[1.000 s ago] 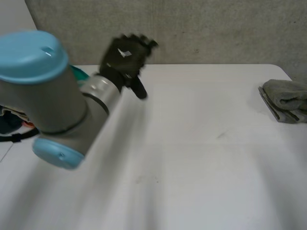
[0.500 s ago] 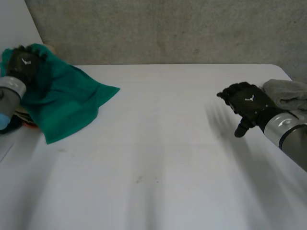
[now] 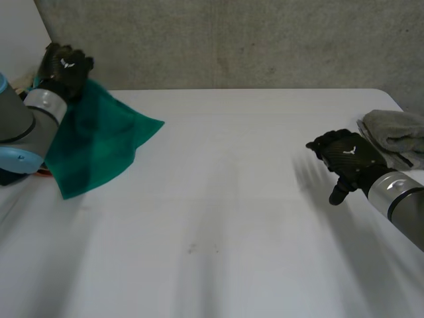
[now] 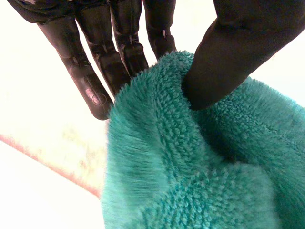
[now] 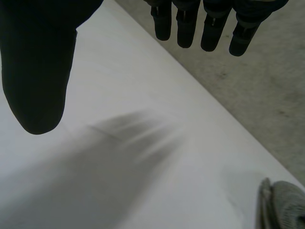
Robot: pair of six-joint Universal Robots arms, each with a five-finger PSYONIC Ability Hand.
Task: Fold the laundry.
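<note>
A green fleece cloth (image 3: 99, 142) hangs at the table's far left corner, its upper corner lifted and its lower part lying on the white table (image 3: 218, 199). My left hand (image 3: 63, 66) is shut on that upper corner. In the left wrist view the thumb (image 4: 238, 52) pinches the green cloth (image 4: 200, 167) against the fingers (image 4: 119, 52). My right hand (image 3: 346, 158) hovers open over the table's right side, fingers straight and holding nothing. In the right wrist view its thumb (image 5: 38, 62) and fingers (image 5: 214, 28) are spread above the bare table.
A folded grey towel (image 3: 396, 136) lies at the table's right edge, just beyond the right hand, and its corner also shows in the right wrist view (image 5: 286, 205). Dark and orange items (image 3: 20, 173) sit off the table's left edge under the left arm. A grey wall stands behind.
The left arm swung from mid-table to the far left, and its hand has closed on the green cloth's corner and raised it. The right hand came in at the right and drifted slightly nearer.
</note>
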